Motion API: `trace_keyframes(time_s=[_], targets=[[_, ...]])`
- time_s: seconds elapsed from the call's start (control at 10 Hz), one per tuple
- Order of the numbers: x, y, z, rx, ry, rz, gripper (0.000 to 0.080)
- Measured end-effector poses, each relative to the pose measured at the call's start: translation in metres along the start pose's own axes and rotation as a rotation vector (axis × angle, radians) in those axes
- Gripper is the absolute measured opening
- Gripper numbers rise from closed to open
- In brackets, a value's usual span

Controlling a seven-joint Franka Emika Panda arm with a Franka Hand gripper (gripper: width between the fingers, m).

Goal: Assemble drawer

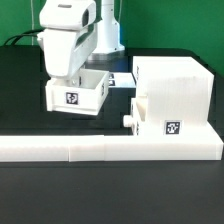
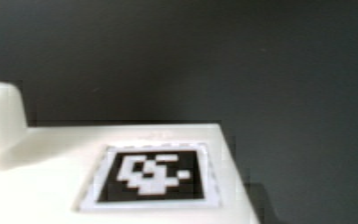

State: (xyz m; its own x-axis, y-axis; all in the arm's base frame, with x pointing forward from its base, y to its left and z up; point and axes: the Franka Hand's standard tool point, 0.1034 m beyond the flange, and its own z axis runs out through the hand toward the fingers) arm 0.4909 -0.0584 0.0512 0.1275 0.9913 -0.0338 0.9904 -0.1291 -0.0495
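1. On my exterior feed the claw is down at the far-left rim of a tray, which sits on the black desk on the exterior view's left. The arm body hides the fingers, so I cannot tell how far open the claw is, but it grips the tray.
2. The tray's front wall, just below the claw, carries a square tag.
3. To the right of the claw stands the housing, apart from the tray.
4. A second tray is pushed into the housing's lower front, its knob sticking out toward the claw's side.
5. In front of the claw and housing lies the bar, running across the desk.
6. My wrist feed shows a white surface with a blurred tag close up, dark desk beyond; no fingers visible.
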Motion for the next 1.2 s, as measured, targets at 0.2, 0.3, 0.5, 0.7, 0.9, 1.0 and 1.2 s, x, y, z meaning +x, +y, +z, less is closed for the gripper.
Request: trace_keyframes(time_s=[0.2,0.3,0.5,0.7,0.9,1.0,1.2], targets=[[-0.002,0.017,-0.009,-0.022,-0.012,-0.171,0.0042],[-0.003,0.013,-0.006,-0.014,-0.015,-0.223,0.0042],[-0.003,0.012,-0.005,-0.011,-0.015,-0.220,0.0042],[0.002,0.021,-0.008,-0.012,-0.016,-0.207,0.0042],[0.006,0.033,-0.011,-0.011,-0.017,-0.182,0.0042],[0.010,0.039,-0.013,-0.031,-0.014,-0.167,0.0042],[0.010,0.041,-0.012,-0.063,-0.011,-0.163,0.0042]])
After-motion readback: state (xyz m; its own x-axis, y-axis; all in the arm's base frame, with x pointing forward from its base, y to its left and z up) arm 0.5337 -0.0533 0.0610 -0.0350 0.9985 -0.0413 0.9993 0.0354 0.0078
